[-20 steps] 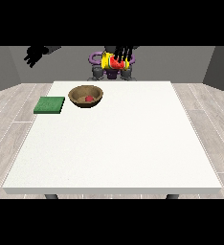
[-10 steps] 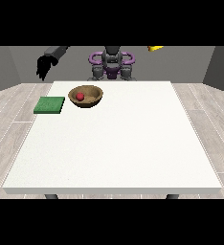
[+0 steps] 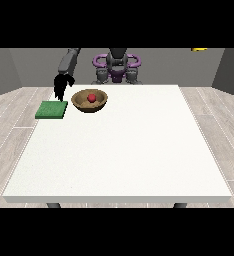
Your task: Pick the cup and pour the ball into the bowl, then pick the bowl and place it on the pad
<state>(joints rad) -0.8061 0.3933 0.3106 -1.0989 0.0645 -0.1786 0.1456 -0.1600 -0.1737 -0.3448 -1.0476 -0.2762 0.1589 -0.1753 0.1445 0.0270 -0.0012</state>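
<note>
The white table (image 3: 124, 160) lay bare in front. Farther back sat a green pad (image 3: 51, 109), and just beside it a brown bowl (image 3: 89, 100) holding a red ball (image 3: 91, 97). Above the pad hung the hand at the view's left (image 3: 62, 86), fingers seemingly hanging straight down. A yellow object, perhaps the cup (image 3: 199, 49), showed at the top right.

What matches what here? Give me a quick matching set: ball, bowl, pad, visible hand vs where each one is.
Things:
1. red ball
2. wooden bowl
3. green pad
4. hand at the view's left

Places:
A. flat on the table by its left edge
B. above the pad's far edge
C. inside the bowl
D. on the table, right of the pad

Pairs: 1-C, 2-D, 3-A, 4-B
</note>
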